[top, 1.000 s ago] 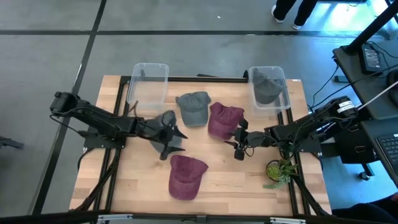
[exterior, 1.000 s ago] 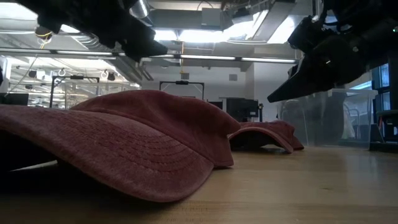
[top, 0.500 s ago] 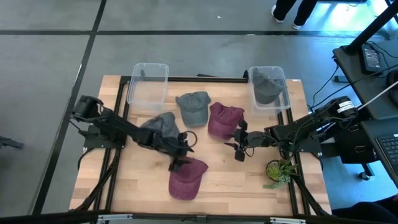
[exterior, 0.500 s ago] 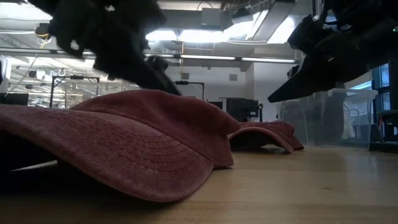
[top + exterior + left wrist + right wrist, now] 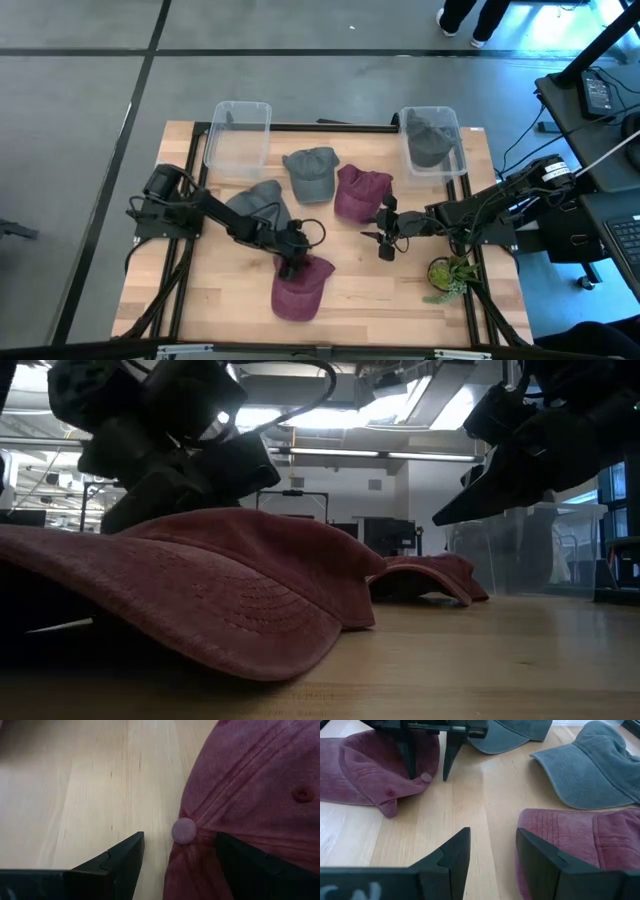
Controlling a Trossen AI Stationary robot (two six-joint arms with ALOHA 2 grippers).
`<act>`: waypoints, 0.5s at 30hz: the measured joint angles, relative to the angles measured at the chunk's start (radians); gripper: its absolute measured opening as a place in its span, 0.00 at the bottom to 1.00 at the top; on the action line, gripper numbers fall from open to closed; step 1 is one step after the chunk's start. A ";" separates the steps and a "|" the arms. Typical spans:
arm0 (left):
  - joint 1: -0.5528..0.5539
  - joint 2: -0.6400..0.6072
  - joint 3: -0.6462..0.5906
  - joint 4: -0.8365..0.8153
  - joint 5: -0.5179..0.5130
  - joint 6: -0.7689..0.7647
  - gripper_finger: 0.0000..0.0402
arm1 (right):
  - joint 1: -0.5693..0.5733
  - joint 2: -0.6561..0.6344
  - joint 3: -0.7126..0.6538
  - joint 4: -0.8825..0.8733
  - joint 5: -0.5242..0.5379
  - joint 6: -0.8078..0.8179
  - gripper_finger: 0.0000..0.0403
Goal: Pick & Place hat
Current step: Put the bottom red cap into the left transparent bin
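A red hat lies crown-up near the table's near edge; it fills the low view's foreground. My left gripper stands open over its crown, pointing down, with one finger over bare wood and the other over the crown, either side of the top button. My right gripper hovers part open, slanting downward, beside a second red hat, whose brim lies by one finger. My left gripper has one finger down at the red hat's crown beside the top button, coming from above. I cannot tell whether it touches the cloth. The hat lies flat on the table.
Two grey hats lie at mid-table. A clear bin stands at the far left. A second bin at the far right holds a grey hat. A small plant sits by the right edge. Bare wood lies between the grippers.
My left arm has swung from over the grey hat toward the near red hat and dropped until its open fingers straddle the crown's button. The right arm and all the hats have stayed where they were.
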 joint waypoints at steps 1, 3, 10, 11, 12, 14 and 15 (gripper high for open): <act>0.000 0.006 0.001 0.003 0.000 0.000 0.59 | 0.000 0.000 0.000 0.000 0.000 0.000 0.39; 0.000 0.015 0.001 0.004 0.000 0.000 0.56 | 0.000 0.000 0.000 -0.004 0.000 0.000 0.39; 0.001 0.018 0.001 -0.004 0.008 0.000 0.33 | 0.000 0.000 0.000 -0.005 0.000 0.000 0.39; 0.001 0.018 0.001 -0.005 0.010 0.000 0.29 | 0.000 0.000 0.000 -0.005 0.000 0.000 0.39; 0.002 0.018 0.001 -0.006 0.013 0.001 0.25 | 0.000 0.000 0.000 -0.005 0.000 0.000 0.39; 0.003 0.018 0.000 -0.007 0.020 0.001 0.18 | 0.000 0.000 0.000 -0.005 0.000 0.000 0.39; 0.003 0.014 0.000 -0.008 0.024 0.002 0.15 | 0.000 0.000 0.000 -0.005 0.000 0.000 0.39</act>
